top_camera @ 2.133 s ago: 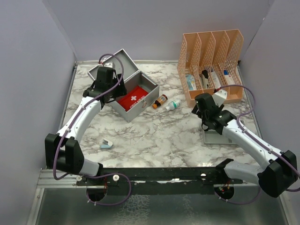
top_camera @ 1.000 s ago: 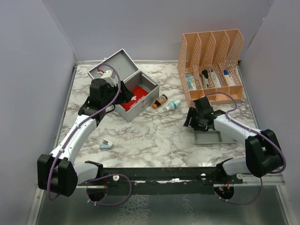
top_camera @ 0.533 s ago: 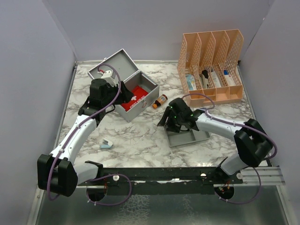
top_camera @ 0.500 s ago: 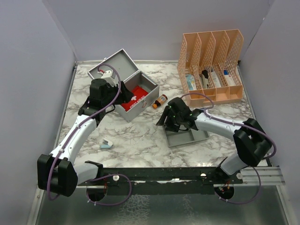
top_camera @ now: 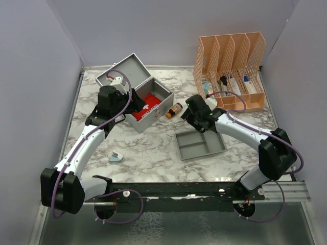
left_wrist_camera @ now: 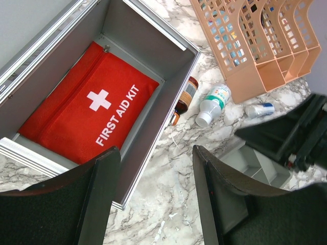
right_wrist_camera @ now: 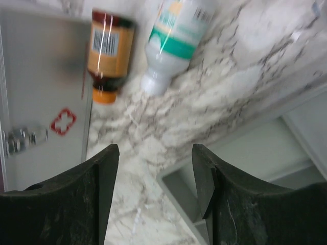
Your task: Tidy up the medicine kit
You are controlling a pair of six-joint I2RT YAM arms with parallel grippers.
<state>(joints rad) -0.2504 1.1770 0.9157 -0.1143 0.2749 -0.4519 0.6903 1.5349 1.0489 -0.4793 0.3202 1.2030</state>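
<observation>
Starting at the far left of the marble surface (top_camera: 153, 148), locate the medicine kit (top_camera: 134, 66), open, lid tipped back. Note the red first aid pouch (left_wrist_camera: 97, 109) lying flat on its floor. Find the left jaws hovering above the kit's near corner, spread apart, gripping nothing. Outside the kit's latch wall, identify an amber bottle (left_wrist_camera: 185, 99) lying close against it and a white bottle with green label (left_wrist_camera: 212, 104) just beside that. Spot a small white-and-blue tube (left_wrist_camera: 259, 109) near the foot of the orange mesh file organizer (top_camera: 230, 61) at far right. Find the right jaws poised over bare marble between the two bottles and the shallow grey tray (top_camera: 191, 143), parted wide, holding nothing. Note a small blue-and-white item (top_camera: 116, 156) lying well apart from the rest, near the left arm (top_camera: 84, 140), toward the near left edge.
</observation>
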